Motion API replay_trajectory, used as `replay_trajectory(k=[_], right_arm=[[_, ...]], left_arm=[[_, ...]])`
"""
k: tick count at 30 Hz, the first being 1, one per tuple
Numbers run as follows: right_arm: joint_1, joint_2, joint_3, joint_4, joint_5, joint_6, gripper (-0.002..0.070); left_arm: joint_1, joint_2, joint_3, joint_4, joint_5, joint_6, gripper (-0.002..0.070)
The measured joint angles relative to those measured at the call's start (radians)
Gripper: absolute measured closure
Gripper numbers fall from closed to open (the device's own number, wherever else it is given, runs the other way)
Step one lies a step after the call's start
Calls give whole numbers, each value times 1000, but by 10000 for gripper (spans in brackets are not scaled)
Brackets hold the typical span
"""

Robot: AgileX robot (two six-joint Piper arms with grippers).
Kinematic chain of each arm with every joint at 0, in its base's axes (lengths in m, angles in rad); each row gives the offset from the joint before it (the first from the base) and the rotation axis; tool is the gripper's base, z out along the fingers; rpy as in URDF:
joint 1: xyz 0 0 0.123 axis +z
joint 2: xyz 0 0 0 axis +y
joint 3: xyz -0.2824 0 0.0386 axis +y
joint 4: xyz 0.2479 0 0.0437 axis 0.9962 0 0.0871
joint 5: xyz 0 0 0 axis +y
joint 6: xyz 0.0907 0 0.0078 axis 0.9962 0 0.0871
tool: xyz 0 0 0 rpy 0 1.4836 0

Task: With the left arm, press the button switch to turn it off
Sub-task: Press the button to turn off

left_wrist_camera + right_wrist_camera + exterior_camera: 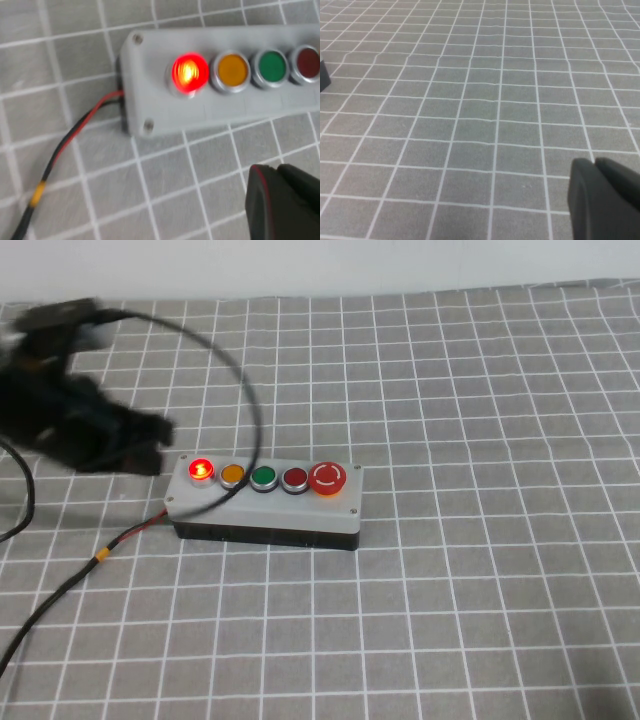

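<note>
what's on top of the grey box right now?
Five buttons in a row on the grey box: lit red button, orange, green, dark red, big red. A black cable crosses the row. Left hand is beside it, not touching; right hand is elsewhere.

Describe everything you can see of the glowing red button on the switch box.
The button switch is a small round domed red button with a silver rim, lit and glowing. It sits at the left end of a row of five on the grey box, beside the orange button. Nothing touches it; the left gripper hovers just left of the box. The right gripper is over bare cloth.
</note>
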Motion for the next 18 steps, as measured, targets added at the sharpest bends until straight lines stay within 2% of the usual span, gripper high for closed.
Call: replay_trajectory(k=[6, 9, 18], right_arm=[[0, 0, 0, 0, 0, 0, 694], [0, 0, 0, 0, 0, 0, 694], [0, 0, 0, 0, 0, 0, 694]], left_arm=[[-32, 347, -318, 21, 208, 0, 678], [-53, 453, -423, 54, 259, -10, 678], [-89, 490, -527, 154, 267, -49, 678]])
